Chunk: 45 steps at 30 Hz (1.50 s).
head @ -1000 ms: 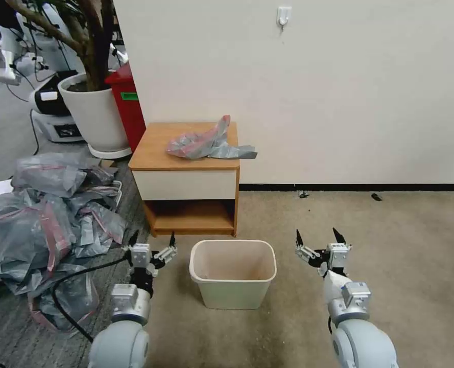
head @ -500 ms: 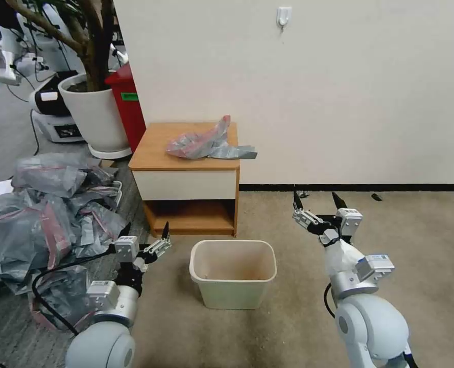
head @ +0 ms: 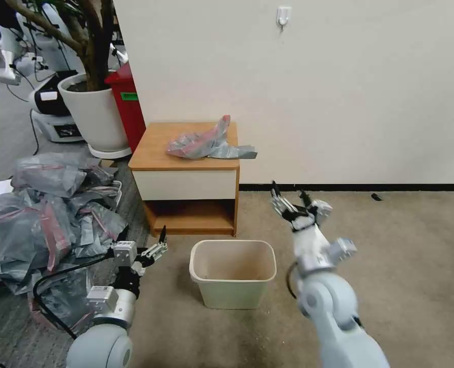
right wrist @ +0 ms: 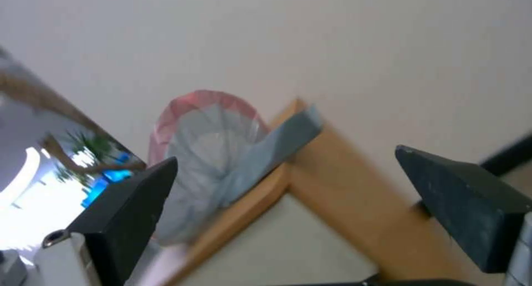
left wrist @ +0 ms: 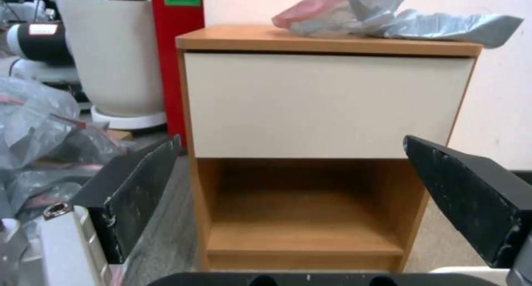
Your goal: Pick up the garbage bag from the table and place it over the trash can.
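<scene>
Reaching comes first, and nothing is picked up yet. Nearest, at seven o'clock, the left gripper waits wide open and empty. At six o'clock sits the trash can. Past it, at four o'clock, the right gripper is spread open, empty, pointing at the table. Farthest, at twelve o'clock, the garbage bag lies crumpled on top. Next, I think, it must rise, then pinch the bag.

One table, one trash can
</scene>
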Motion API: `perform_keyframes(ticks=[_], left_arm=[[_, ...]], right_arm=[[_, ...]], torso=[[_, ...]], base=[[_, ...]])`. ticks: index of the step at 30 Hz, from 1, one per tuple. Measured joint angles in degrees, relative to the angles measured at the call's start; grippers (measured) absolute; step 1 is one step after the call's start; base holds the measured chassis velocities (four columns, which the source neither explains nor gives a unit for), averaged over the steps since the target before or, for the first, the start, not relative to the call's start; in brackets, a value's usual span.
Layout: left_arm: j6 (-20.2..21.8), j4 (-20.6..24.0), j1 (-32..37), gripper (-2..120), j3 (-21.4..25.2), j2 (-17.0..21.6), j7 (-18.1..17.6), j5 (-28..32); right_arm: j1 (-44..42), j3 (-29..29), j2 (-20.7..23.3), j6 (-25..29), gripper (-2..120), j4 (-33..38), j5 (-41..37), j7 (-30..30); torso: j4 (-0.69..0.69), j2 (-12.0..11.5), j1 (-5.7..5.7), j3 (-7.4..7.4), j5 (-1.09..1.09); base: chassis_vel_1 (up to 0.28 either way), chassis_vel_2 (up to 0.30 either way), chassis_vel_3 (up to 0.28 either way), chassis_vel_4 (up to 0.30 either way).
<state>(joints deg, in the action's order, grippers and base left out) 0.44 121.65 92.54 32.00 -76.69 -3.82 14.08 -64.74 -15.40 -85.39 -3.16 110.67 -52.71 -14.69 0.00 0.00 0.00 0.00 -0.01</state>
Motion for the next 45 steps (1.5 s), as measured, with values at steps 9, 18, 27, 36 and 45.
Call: perform_keyframes(ticks=[9, 18, 27, 36, 45], left_arm=[[-0.1, 0.0, 0.2, 100, 1.1, -0.7, 0.0, -0.2], [-0.2, -0.1, 0.6, 100, 1.8, -1.2, 0.0, -0.5], [-0.3, 0.0, 1.1, 100, 2.7, -1.6, -0.1, -0.9], [-0.6, 0.3, 1.8, 100, 3.6, -1.6, -0.2, -1.1], [-0.9, 0.4, 2.0, 100, 4.2, -1.8, -0.3, -1.3]], right_arm=[[15.5, 0.5, -3.2, -0.4, 99, -11.8, -24.5, -6.1], [21.7, 0.5, -5.6, -0.4, 99, -23.0, -25.2, -5.0], [25.3, 0.4, -6.7, 0.6, 99, -29.3, -22.9, -2.4], [28.6, -0.2, -6.7, 1.4, 99, -34.0, -22.0, -0.4], [30.8, -0.4, -6.8, 1.4, 99, -36.8, -21.3, 0.0]], torso=[[0.00, 0.0, 0.00, 0.01, 0.00], [-0.01, 0.0, 0.00, 0.00, 0.00], [0.00, 0.0, 0.00, 0.00, 0.00], [-0.01, 0.0, 0.00, 0.00, 0.00], [0.00, 0.0, 0.00, 0.00, 0.01]], base=[[0.000, 0.000, 0.000, 0.000], [0.000, 0.000, 0.000, 0.000], [0.000, 0.000, 0.000, 0.000], [0.000, 0.000, 0.000, 0.000], [0.000, 0.000, 0.000, 0.000]])
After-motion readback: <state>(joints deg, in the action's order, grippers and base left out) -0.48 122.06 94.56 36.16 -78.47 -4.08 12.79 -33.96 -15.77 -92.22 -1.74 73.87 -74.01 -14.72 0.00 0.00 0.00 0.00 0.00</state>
